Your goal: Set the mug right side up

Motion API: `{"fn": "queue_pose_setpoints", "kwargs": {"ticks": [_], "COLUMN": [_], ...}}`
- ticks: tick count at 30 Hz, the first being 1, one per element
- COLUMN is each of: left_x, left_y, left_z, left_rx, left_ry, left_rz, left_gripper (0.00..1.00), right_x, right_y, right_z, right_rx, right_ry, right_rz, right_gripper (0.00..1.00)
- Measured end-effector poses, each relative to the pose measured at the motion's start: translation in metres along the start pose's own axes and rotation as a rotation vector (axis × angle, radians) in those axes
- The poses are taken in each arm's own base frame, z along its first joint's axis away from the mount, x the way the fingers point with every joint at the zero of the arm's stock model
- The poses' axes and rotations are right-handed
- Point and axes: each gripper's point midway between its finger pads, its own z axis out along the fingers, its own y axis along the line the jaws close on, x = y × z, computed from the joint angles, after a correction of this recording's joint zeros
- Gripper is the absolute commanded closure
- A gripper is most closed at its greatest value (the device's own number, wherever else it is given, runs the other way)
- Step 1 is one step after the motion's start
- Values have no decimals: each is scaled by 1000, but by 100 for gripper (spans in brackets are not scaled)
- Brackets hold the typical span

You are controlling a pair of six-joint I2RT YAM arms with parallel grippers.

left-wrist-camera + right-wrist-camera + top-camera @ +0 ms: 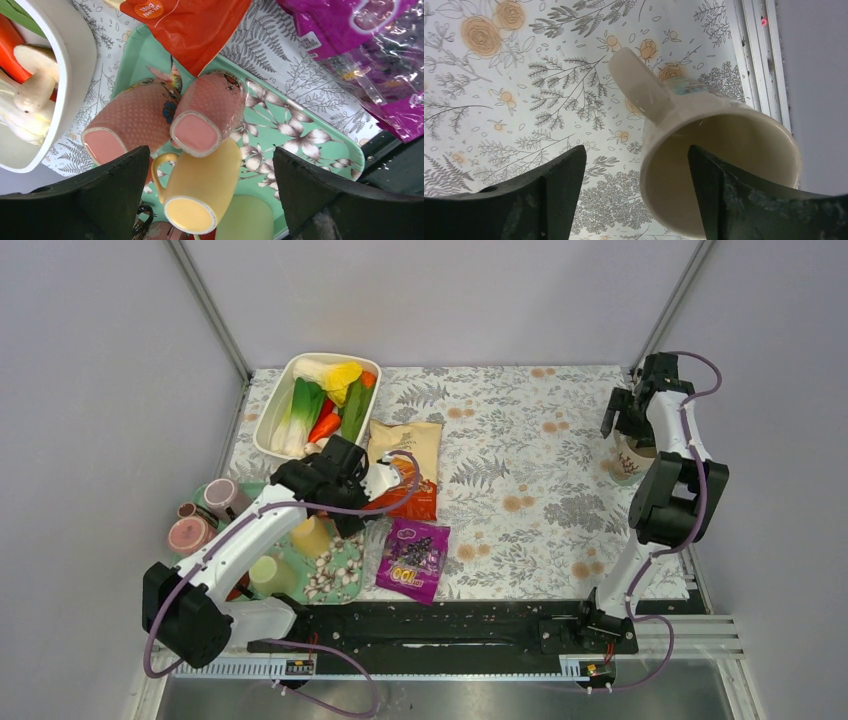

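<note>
Right gripper point(636, 155) jaws spread, gripping nothing. Cream ceramic mug point(704, 115) stands mouth-up beneath it, at 3 o'clock edge of floral tablecloth point(524, 75).

Risk: one finger overlaps rim, contact unclear; skewed lift could snag rim or 11 o'clock handle and tip mug.

Wrist view shows open mouth; top view hides it.

Left gripper point(210, 150) wide open, empty.

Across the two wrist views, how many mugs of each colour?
Pink mugs: 2
Yellow mug: 1
Green mug: 1
Cream mug: 1
Total: 5 clearly shown
</note>
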Motion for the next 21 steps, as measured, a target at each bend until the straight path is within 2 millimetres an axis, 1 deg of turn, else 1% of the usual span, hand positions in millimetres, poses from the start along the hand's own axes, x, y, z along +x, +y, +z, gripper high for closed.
{"fn": "queue_pose_setpoints", "kwargs": {"ticks": [2, 3, 6, 8, 12, 17, 21], "left_x": [-1, -1, 3, 6, 14, 23, 31], "left_y": [2, 3, 5, 7, 15, 21, 17], "left_z": [2, 4, 10, 14, 22, 34, 49], "left_rx": [-8, -8, 3, 12, 20, 58, 125], "left_ry": [1, 6, 35, 54, 81, 112, 143], "left_rz": [2, 10, 40, 63, 110, 139, 138], "left_gripper": [1, 1, 1, 1, 1, 2, 13], "right_x": [-3, -5, -13, -17, -23, -20, -14], "right_y": [2, 4, 9, 18, 43, 81, 104], "right_z": [-7, -13, -33, -49, -82, -109, -120], "right_rx": [-13, -17, -31, -45, -88, -148, -195], "right_ry": [-16, -28, -73, -104, -171, -221, -233], "right_rz": [0, -1, -13, -28, -78, -169, -219], "right_gripper": [3, 1, 1, 1, 0, 0, 1]}}
